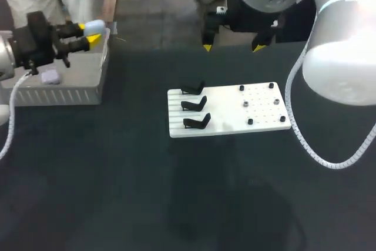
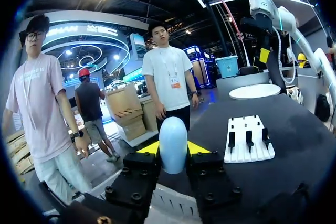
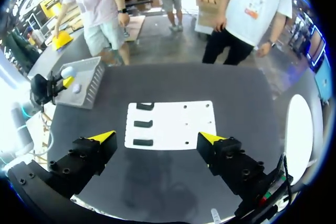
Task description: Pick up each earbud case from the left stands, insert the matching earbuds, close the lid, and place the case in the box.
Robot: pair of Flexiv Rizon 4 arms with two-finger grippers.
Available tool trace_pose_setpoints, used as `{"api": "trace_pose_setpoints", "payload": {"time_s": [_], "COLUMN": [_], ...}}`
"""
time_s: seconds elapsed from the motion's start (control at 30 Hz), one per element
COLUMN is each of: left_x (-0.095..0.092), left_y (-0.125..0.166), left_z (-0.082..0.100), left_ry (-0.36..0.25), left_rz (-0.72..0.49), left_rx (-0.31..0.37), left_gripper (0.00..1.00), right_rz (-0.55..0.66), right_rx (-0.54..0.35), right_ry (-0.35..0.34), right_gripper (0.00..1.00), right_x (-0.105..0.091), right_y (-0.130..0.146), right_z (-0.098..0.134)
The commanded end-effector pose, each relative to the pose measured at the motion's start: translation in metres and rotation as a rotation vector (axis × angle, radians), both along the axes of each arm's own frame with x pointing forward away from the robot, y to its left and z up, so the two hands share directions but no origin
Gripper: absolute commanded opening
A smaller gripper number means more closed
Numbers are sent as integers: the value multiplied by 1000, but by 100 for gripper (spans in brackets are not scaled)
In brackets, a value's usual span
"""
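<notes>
Blue earbud case [image 2: 173, 140] | clamped in left claw [image 2: 174, 148] | above box [image 1: 59, 94]

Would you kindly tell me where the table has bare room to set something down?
The table is bare from the white board to the front edge, and between the box and that board. The box is mostly empty, but the left claw holds an earbud case over it.

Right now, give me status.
Left gripper shut on blue case, above the box. Right gripper open, empty. Three stands bare. Nothing blocking the box.
</notes>
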State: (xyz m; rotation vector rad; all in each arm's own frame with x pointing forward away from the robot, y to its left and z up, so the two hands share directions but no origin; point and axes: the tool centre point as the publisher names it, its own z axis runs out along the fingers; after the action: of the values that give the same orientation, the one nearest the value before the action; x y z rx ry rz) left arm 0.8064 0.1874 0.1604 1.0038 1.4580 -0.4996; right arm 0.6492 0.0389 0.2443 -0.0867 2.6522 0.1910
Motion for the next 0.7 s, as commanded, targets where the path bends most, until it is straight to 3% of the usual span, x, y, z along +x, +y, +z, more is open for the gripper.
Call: {"api": "trace_pose_setpoints", "payload": {"time_s": [0.03, 0.57, 0.7], "left_x": [-5, 2, 5], "left_y": [20, 61, 69], "left_z": [-15, -78, -86], "left_ry": [-27, 53, 71], "left_rz": [126, 237, 259], "left_rx": [5, -1, -13], "left_gripper": [0, 0, 0], "right_rz": [-7, -9, -9], "right_rx": [-2, -2, -1], "right_ry": [-26, 11, 15], "right_gripper": [100, 100, 100], "right_x": [-4, -7, -7], "right_y": [2, 10, 12], "right_z": [-3, -11, -12]}}
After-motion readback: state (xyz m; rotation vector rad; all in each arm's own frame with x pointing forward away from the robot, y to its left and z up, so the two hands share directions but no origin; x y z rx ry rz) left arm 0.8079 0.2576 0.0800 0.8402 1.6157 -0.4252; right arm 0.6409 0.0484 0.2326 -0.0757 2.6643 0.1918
